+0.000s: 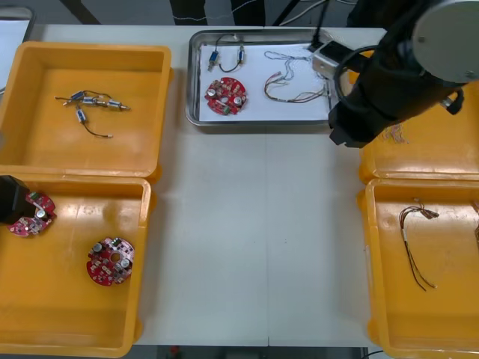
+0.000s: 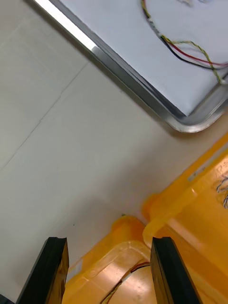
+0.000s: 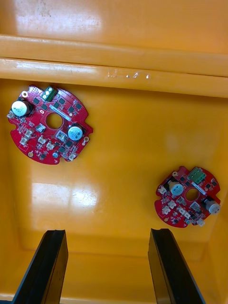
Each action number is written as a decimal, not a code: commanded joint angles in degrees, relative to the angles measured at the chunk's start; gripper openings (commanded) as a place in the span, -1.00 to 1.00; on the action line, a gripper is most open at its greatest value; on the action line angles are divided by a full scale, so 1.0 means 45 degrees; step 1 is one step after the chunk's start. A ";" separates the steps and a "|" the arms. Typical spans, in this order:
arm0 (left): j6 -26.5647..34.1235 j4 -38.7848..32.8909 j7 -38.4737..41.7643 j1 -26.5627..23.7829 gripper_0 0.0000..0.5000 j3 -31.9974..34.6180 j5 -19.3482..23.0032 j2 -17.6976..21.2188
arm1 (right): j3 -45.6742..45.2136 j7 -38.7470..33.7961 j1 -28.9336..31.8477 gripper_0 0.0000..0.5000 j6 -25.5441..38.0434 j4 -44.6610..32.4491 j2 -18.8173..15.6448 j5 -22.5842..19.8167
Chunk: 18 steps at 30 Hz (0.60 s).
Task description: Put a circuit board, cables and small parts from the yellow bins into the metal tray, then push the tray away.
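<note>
Pale table (image 1: 254, 224); the tray (image 1: 196, 75) sat at its far edge, loaded with board (image 1: 226, 96), cables (image 1: 292, 86) and parts (image 1: 227, 55). Right gripper (image 2: 109, 242) hung open beside its near right corner; left gripper (image 3: 107, 232) hovered open over a bin (image 1: 75, 329).

A robotics lab's electronics bench: yellow bins (image 1: 90, 48) of round red circuit boards (image 1: 109, 261), cables (image 1: 405, 238) and small metal parts (image 1: 93, 99) flank a metal tray (image 1: 254, 122) on a light table (image 1: 254, 239) (a black robot arm (image 1: 389, 75) reaches over one corner).
</note>
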 commanded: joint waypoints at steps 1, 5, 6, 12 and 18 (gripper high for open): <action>-0.0118 -0.0314 -0.0967 0.0239 1.00 0.0389 -0.0106 0.0188 | -0.1445 -0.1759 0.1347 1.00 0.0061 -0.1246 -0.1321 -0.0336; -0.0118 -0.0314 -0.0967 0.0239 1.00 0.0389 -0.0106 0.0188 | -0.2988 -0.3029 0.2734 1.00 0.0061 -0.1832 -0.1926 -0.0882; -0.0118 -0.0314 -0.0967 0.0239 1.00 0.0389 -0.0106 0.0188 | -0.3515 -0.3380 0.3183 1.00 0.0061 -0.1949 -0.2004 -0.0980; -0.0118 -0.0314 -0.0967 0.0239 1.00 0.0389 -0.0106 0.0188 | -0.5449 -0.3830 0.4882 1.00 0.0061 -0.2476 -0.2415 -0.0882; -0.0118 -0.0314 -0.0967 0.0239 1.00 0.0389 -0.0106 0.0188 | -0.6953 -0.3576 0.6113 1.00 0.0061 -0.2594 -0.2473 -0.0590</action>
